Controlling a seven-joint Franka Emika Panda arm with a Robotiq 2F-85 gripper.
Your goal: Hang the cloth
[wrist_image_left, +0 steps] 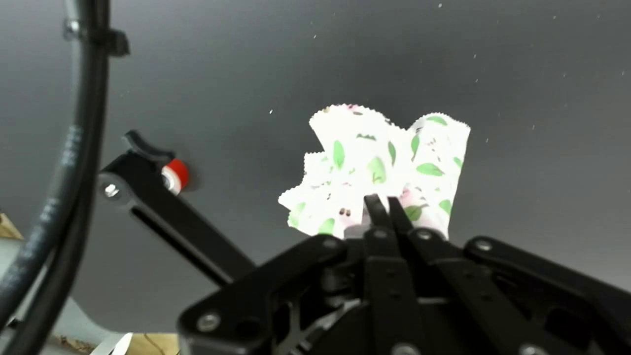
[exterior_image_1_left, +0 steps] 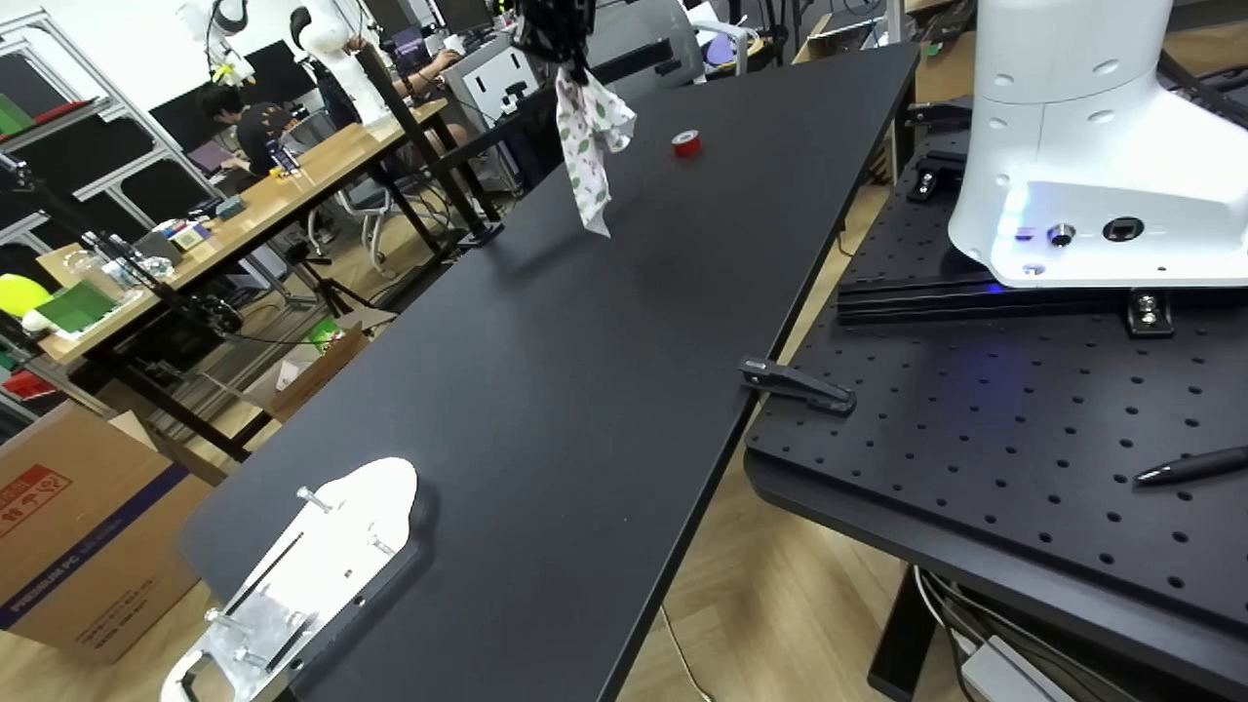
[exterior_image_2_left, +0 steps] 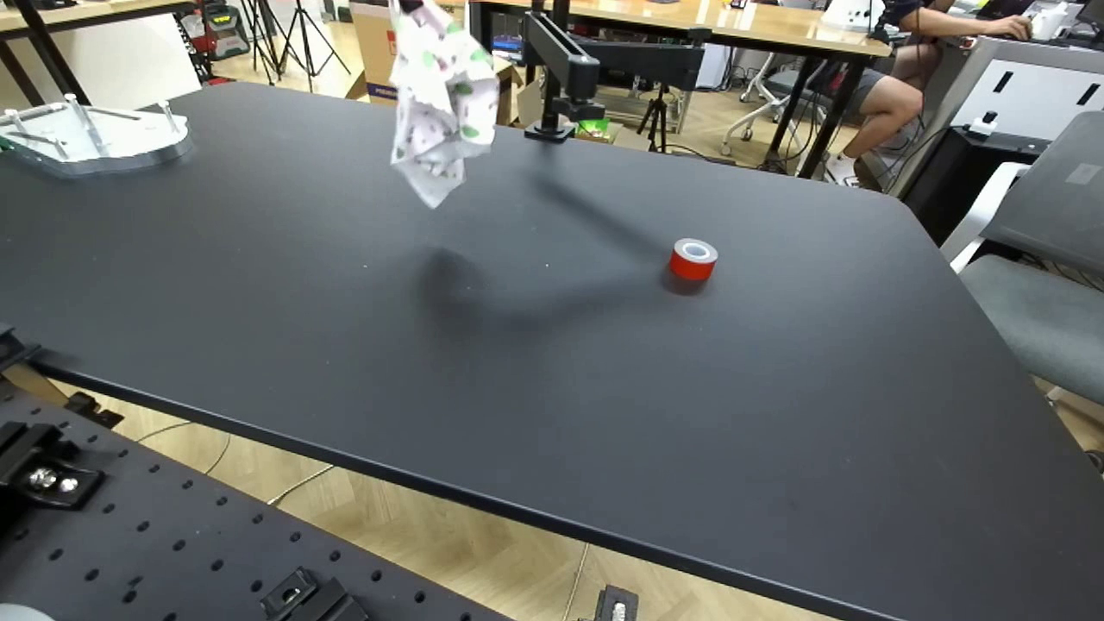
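Observation:
The cloth is white with green leaves and pink flowers. It hangs crumpled above the black table in both exterior views. My gripper is shut on the upper part of the cloth and holds it in the air. In the wrist view the fingertips are close together over the cloth, whose lower part spreads out below them. A black stand with a jointed horizontal arm rises from the table's far edge, near the cloth. Part of a black slotted arm shows left of my gripper in the wrist view.
A red tape roll sits on the black table; it also shows in the wrist view. A pale metal plate with upright posts lies at one table end. A grey chair stands beside the table.

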